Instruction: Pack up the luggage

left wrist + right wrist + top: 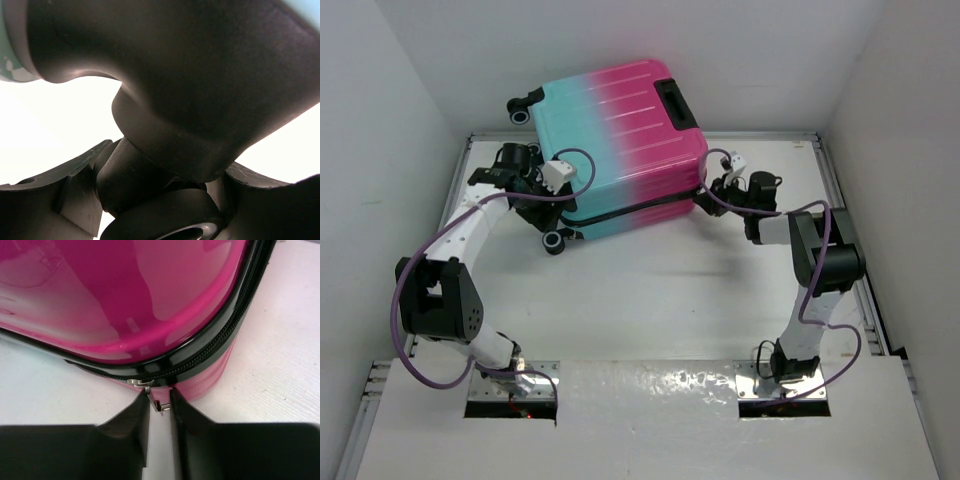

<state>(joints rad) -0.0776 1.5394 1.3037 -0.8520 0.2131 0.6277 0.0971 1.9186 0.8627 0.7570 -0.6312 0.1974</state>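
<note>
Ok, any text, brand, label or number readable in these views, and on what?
No readable text in any view.
luggage: no logo, label or number shows on the shell.
zipper pull: too small to tell whether it has any marking.

The ribbed pink-to-turquoise luggage (620,140) lies flat, closed, seemingly zipped, far back on the table (650,290).
</note>
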